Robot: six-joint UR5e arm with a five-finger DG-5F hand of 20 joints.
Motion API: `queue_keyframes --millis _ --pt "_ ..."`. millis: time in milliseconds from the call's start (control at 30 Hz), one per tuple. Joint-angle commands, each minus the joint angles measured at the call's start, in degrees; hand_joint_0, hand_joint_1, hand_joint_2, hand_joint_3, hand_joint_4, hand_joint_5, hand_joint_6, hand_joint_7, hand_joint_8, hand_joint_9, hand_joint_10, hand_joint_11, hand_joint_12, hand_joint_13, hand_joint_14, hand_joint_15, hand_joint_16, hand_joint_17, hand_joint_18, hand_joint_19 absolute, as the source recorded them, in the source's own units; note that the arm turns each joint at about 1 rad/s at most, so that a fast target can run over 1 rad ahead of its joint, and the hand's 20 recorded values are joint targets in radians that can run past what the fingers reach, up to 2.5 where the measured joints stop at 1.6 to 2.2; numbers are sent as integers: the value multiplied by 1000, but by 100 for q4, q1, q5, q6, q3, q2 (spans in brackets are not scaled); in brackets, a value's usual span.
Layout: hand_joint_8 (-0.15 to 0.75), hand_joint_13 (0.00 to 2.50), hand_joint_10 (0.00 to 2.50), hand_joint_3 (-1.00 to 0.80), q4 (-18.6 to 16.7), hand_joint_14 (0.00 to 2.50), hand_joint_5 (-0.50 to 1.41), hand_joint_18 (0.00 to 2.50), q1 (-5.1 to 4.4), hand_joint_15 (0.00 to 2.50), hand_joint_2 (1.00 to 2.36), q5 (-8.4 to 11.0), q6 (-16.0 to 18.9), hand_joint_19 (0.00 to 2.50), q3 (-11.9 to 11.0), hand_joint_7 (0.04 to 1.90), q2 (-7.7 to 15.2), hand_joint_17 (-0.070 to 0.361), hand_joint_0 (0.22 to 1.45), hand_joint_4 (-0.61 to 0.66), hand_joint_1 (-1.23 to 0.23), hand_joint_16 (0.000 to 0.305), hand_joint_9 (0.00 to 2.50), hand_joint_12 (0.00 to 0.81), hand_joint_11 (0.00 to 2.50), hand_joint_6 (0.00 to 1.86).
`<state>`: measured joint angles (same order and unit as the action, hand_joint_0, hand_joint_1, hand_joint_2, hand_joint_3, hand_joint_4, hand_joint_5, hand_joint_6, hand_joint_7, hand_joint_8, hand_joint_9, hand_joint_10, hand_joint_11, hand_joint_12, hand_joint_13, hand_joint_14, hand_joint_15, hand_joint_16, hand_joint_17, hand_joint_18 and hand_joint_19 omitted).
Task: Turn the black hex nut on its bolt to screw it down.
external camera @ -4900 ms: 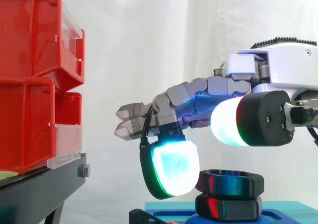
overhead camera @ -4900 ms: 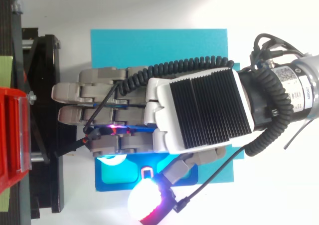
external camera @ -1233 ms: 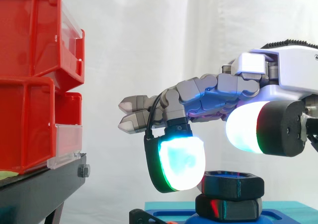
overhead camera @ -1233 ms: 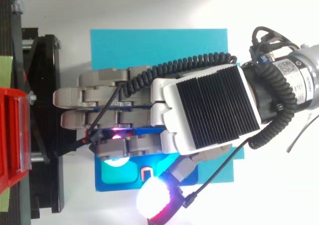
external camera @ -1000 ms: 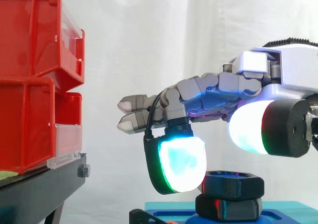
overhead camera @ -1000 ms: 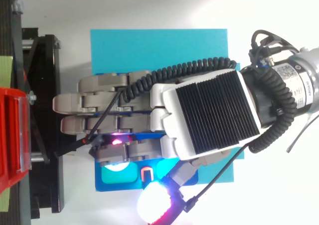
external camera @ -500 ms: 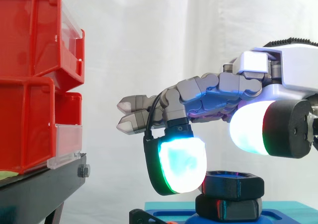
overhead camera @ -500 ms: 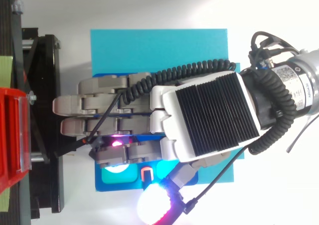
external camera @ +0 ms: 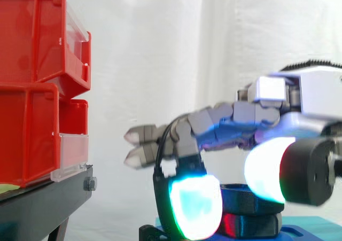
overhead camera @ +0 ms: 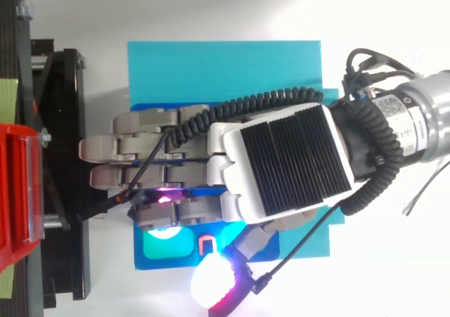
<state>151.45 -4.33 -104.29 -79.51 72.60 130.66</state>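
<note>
The hand [overhead camera: 281,166] is moving down by the black hex nut [external camera: 238,198], fingers [external camera: 195,208] apart, not gripping it.

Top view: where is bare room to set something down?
Bare: the cyan mat strip between its upper edge and the hand, and the white surface above that edge. Crowded: over the blue base and black hex nut, under the hand.
</note>
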Motion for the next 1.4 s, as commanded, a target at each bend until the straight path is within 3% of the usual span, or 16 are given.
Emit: queue_keyframes --millis 0,200,300,600,900,1367 --pt "272 78 0 -500 -72 0 -112 154 -6 0 1000 -4 76 131 -9 1386 83 111 494 262 -321 49 309 347 0 533" --pt "272 78 0 -500 -248 0 -112 160 -33 0 1000 -13 128 131 -36 1387 83 110 494 268 -322 49 309 346 0 532" --pt "272 78 0 -500 -177 0 -112 160 -24 0 1000 -13 128 130 -194 1394 83 111 494 264 -322 49 309 346 0 532" --pt "272 78 0 -500 42 0 -112 154 -68 0 1000 -13 58 123 -352 1381 83 110 494 267 -323 49 308 346 0 539" --pt "271 80 0 -500 271 0 -116 163 -50 0 1000 -30 32 118 -352 1341 83 110 496 269 -326 49 310 346 0 568" --pt "268 89 0 -500 280 0 -149 165 3 0 1000 -48 32 122 -352 1145 83 105 515 230 -350 47 324 335 0 750"
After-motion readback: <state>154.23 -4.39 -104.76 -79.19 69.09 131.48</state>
